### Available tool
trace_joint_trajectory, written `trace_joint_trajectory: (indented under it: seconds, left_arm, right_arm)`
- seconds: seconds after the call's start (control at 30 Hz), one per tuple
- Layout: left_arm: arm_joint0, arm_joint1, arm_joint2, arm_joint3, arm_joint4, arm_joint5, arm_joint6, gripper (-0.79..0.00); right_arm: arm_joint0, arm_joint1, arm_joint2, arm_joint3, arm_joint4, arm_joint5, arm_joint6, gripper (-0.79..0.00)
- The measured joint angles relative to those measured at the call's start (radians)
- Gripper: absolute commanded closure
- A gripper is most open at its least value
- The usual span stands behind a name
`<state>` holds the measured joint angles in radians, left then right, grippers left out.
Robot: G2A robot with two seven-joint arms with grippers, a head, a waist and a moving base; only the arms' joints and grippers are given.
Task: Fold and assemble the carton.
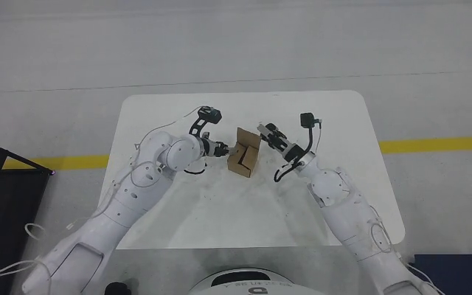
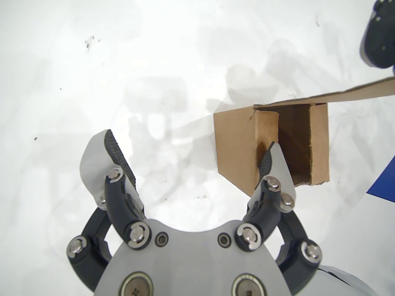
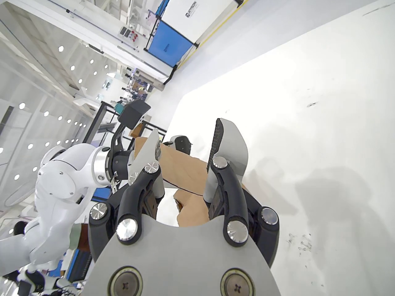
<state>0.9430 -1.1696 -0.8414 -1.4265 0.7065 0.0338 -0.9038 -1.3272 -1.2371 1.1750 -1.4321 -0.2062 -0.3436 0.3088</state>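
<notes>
The carton [image 1: 243, 153] stands open near the middle of the table [image 1: 332, 125], well apart from every edge, with one flap [image 2: 364, 89] raised toward the far right. The left gripper [image 2: 189, 140] is just left of it, released and spread wide, one finger [image 2: 267, 158] touching the edge of an inner wall. The right gripper [image 3: 186, 129] is at the raised flap; I cannot tell if it grasps it. The tabletop is white and scuffed with small dark marks. A yellow line [image 1: 428, 144] crosses the grey floor, and blue panels [image 3: 168, 44] stand far off.
</notes>
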Motion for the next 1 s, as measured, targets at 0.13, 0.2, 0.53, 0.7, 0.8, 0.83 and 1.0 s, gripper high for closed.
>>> trace_joint_trajectory:
  seconds: [0.13, 0.2, 0.53, 0.7, 0.8, 0.83, 1.0]
  left_arm:
    - [-0.011, -0.002, -0.014, 0.013, -0.003, 0.004, 0.01, -0.785]
    - [-0.016, 0.0, -0.035, 0.018, -0.013, 0.004, 0.013, -0.785]
    - [0.027, 0.031, -0.169, 0.012, -0.02, -0.02, 0.011, -0.785]
    - [0.063, 0.043, -0.213, -0.028, -0.016, -0.034, 0.002, -0.785]
    - [0.085, 0.05, -0.235, -0.056, -0.011, -0.051, -0.003, -0.785]
    - [0.093, 0.053, -0.245, -0.067, -0.009, -0.059, -0.005, -0.785]
    - [0.131, 0.068, -0.295, -0.109, -0.007, -0.101, -0.028, -0.785]
  right_arm:
    - [0.028, 0.006, -0.006, 0.016, -0.001, -0.028, 0.131, -0.342]
    - [0.032, 0.011, -0.006, 0.004, -0.034, -0.025, 0.182, -0.336]
    - [0.015, 0.03, -0.039, -0.105, -0.303, 0.006, 0.294, -0.56]
    - [-0.003, 0.034, -0.048, -0.145, -0.365, 0.011, 0.281, -0.631]
    - [-0.012, 0.038, -0.047, -0.161, -0.394, 0.002, 0.29, -0.628]
    - [-0.012, 0.041, -0.05, -0.165, -0.419, 0.005, 0.308, -0.585]
    - [-0.011, 0.045, -0.062, -0.183, -0.468, 0.036, 0.353, -0.413]
